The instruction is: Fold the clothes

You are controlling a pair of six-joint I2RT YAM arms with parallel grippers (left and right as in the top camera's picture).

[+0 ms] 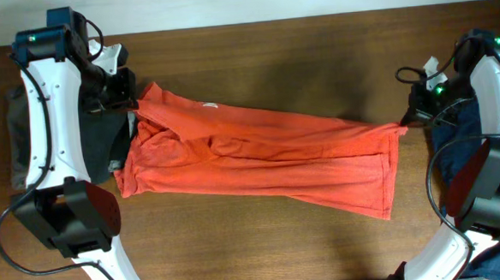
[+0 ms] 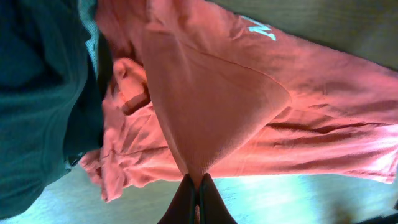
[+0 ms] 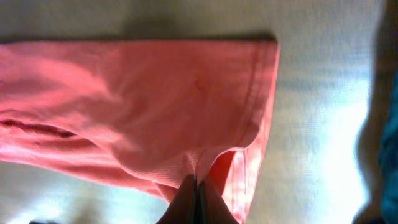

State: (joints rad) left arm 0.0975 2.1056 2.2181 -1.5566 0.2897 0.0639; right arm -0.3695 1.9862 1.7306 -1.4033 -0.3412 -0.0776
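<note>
Overhead and wrist views, both arms engaged. The orange-red T-shirt [image 1: 259, 152] lies stretched lengthwise across the wooden table [image 1: 271, 45], spanning from the left gripper [image 1: 128, 102] to the right gripper [image 1: 409, 121]. Its white lettering [image 2: 261, 30] faces up near the left end.

The left gripper is closed on a raised ridge of the shirt's cloth, which tents up towards the fingertips in the left wrist view. The right gripper is likewise closed, pinching a small bite of cloth at the hem corner [image 3: 264, 93]. Neither gripper has a visible gap between its fingers.

A dark garment [image 1: 104, 143] lies beside the shirt's bunched left end, partly beneath the left arm. A navy blue garment [image 1: 460, 133] sits just beyond the right gripper.

Likely hazards:
- **Slipping grip:** both grips appear shallow, so pulling the arms further apart could draw the cloth out of one pinch, most probably at the right hem corner.
- **Crooked fold:** the left end is crumpled and layered, so a fold made from this state would probably trap wrinkles and come out crooked.
- **Snagged neighbours:** because the shirt touches the dark garment, a lift or drag at the left could carry that garment along. A wide swing at the right could similarly snag the navy blue garment.
</note>
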